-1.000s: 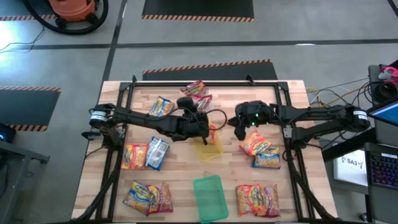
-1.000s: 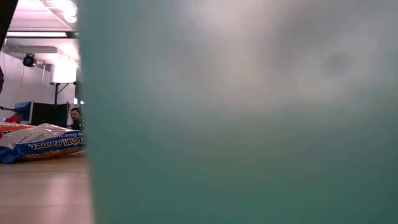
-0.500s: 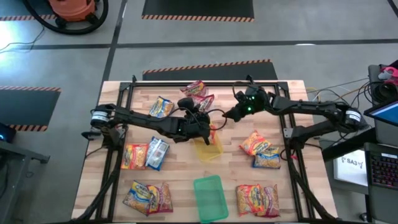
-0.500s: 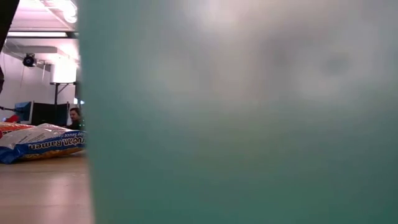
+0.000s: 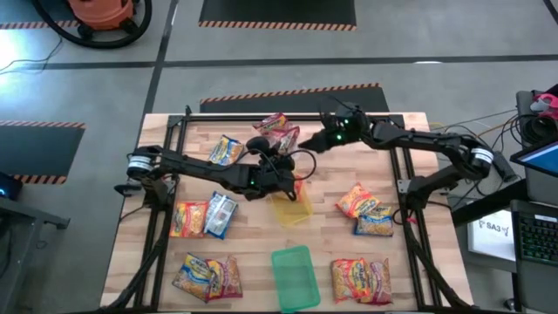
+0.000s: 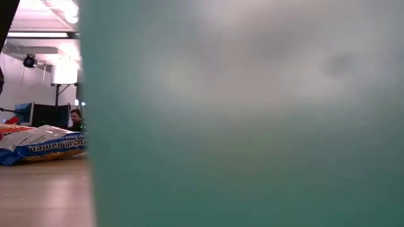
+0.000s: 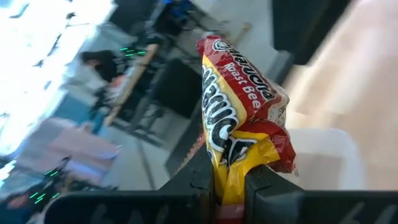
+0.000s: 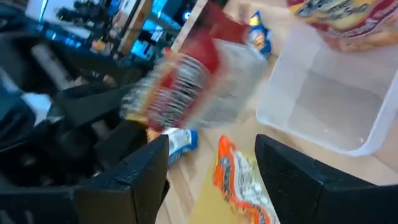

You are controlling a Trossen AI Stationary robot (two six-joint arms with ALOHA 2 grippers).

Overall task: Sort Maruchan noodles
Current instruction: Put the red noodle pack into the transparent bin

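Note:
My left gripper (image 5: 286,180) is at the table's middle, shut on a red Maruchan noodles packet (image 7: 239,118) beyond the far end of a yellow tray (image 5: 296,212). My right gripper (image 5: 321,144) hangs open farther back, next to two red packets (image 5: 281,131); nothing is between its fingers (image 8: 146,177). In the right wrist view the held packet (image 8: 186,81) is blurred, and a clear tray (image 8: 323,106) lies beyond it. Other packets lie flat on the table at left (image 5: 205,216), near left (image 5: 207,276), right (image 5: 364,209) and near right (image 5: 360,279). My left gripper pinches the red packet by its yellow crimped end (image 7: 231,180) between the two fingers (image 7: 202,180). The rest of the packet sticks out past the fingertips. It is lifted clear of the table, beyond the yellow tray.
A green tray (image 5: 294,277) lies at the near middle and fills most of the low view (image 6: 240,113); a blue packet (image 6: 44,145) shows beside it. One more packet (image 5: 227,150) lies at the far left. A black frame (image 5: 174,139) borders the table.
My right gripper has swung from beside the packets at the right, toward the table's far edge and leftward, ending next to the red packets at the back. My left gripper has kept the red packet nearly still beyond the yellow tray.

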